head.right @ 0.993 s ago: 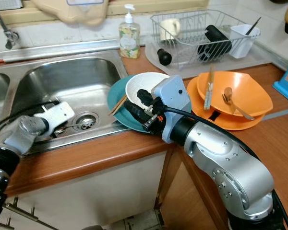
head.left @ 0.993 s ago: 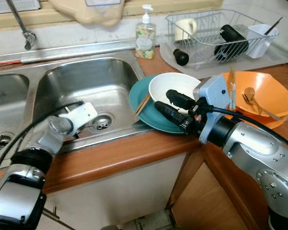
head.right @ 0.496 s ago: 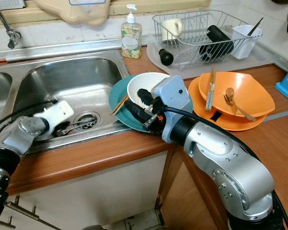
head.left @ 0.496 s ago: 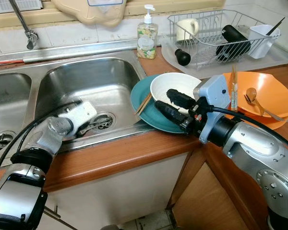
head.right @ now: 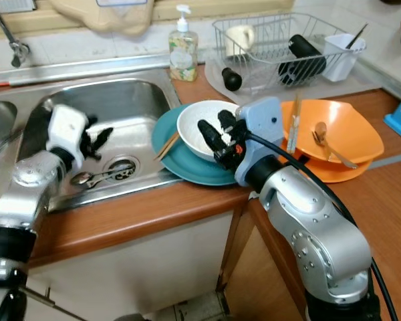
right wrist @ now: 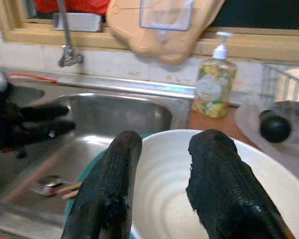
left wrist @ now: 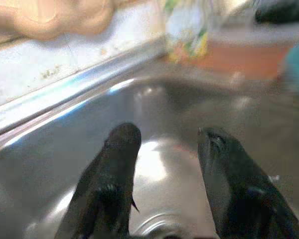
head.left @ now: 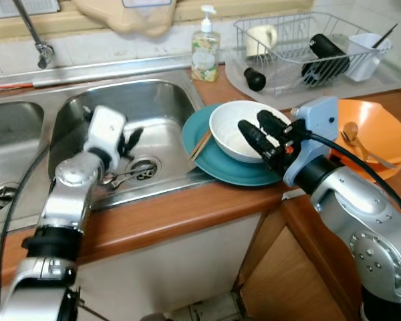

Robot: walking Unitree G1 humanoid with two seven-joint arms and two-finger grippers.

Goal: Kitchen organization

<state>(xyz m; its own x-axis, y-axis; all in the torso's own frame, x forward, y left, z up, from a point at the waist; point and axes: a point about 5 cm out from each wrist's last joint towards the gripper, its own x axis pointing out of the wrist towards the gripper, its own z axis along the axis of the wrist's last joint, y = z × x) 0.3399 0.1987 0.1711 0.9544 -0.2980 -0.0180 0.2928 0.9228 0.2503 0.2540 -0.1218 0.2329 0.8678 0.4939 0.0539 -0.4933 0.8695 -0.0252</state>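
Beside the sink (head.left: 154, 107): one teal plate (head.left: 217, 164), one white bowl (head.left: 237, 130), one soap bottle (head.left: 204, 47), one dish rack (head.left: 287, 67). Right of the sink: two orange dishes (head.left: 374, 130). Inside the sink: one spoon (head.left: 123, 177). Two grippers: left gripper (head.left: 128, 142), right gripper (head.left: 262, 134).

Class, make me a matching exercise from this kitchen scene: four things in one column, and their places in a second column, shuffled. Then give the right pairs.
Things
1. white bowl
2. spoon
3. soap bottle
4. black bottle

Places
A. lying in the wire dish rack
B. on the floor of the sink, beside the drain
C. on the teal plate
D. standing on the counter beside the sink

Pairs: 1-C, 2-B, 3-D, 4-A
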